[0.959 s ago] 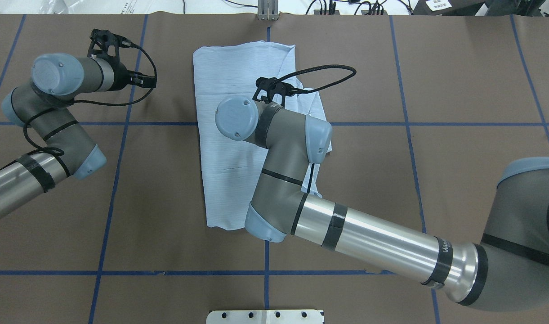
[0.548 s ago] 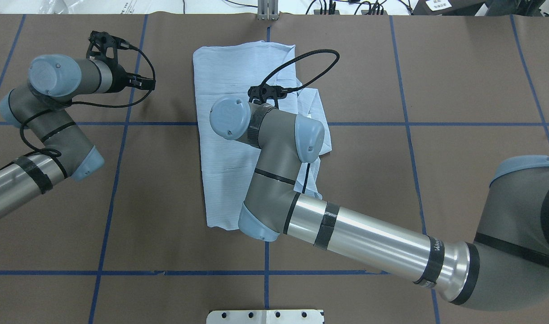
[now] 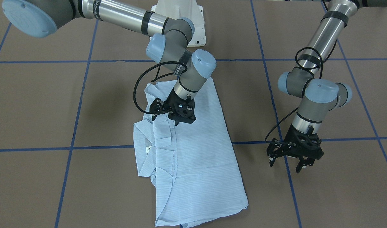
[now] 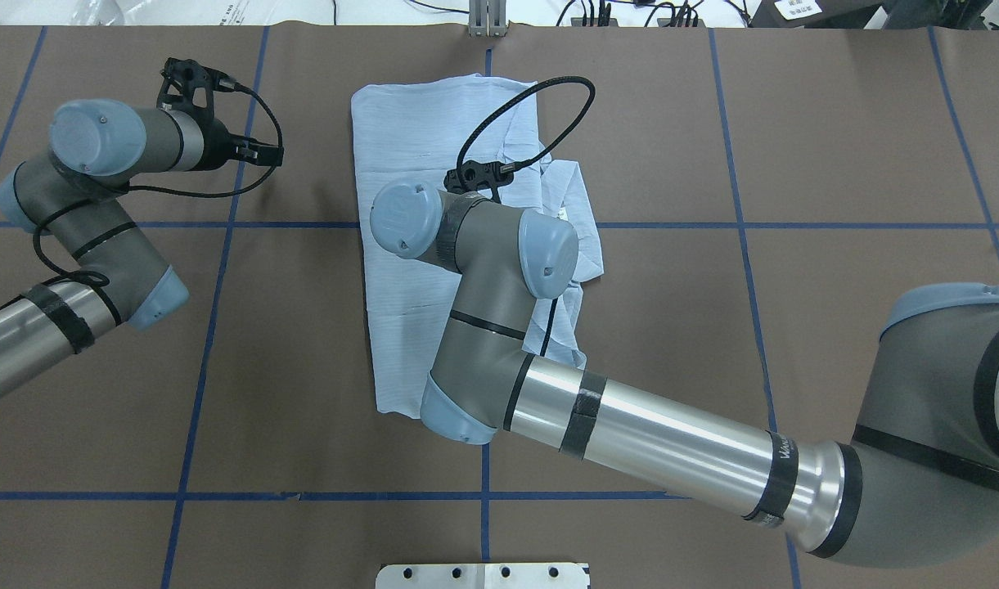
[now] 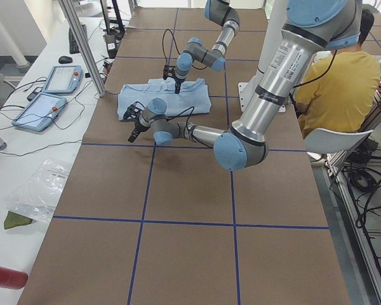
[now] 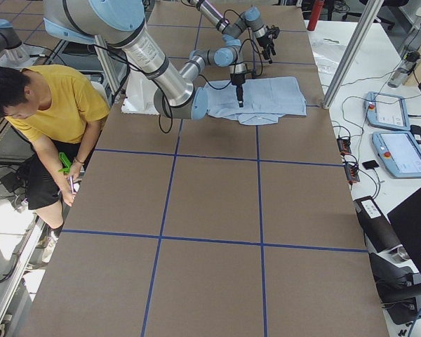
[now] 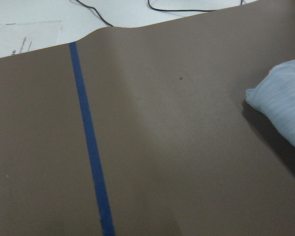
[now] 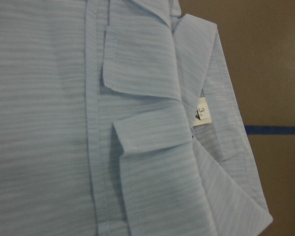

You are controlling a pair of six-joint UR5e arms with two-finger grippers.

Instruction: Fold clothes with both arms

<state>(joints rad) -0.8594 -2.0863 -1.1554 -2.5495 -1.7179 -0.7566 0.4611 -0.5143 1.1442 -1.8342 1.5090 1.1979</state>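
Observation:
The light-blue striped shirt (image 3: pixel 196 164) lies flat on the brown table, folded into a long strip, collar side toward my right arm. It also shows in the overhead view (image 4: pixel 409 139). My right gripper (image 3: pixel 183 122) hovers just above the shirt's middle, near the button placket, holding nothing; its jaws are fully open. The right wrist view looks straight down on the collar flaps (image 8: pixel 142 64) and the white neck label (image 8: pixel 200 112). My left gripper (image 3: pixel 285 165) is open and empty above bare table, well to the side of the shirt. The left wrist view shows only a shirt corner (image 7: pixel 285 93).
Blue tape lines (image 4: pixel 213 327) cross the brown table cover. The white pedestal base (image 3: pixel 180 15) stands at the robot's side. A metal post (image 4: pixel 487 20) is at the far edge. A seated person in yellow (image 6: pixel 49 98) and tablets (image 5: pixel 51 89) are beside the table.
My right arm has turned its wrist over the shirt, and its cable loop has swung toward the far edge. The shirt has not shifted. My left arm has barely moved.

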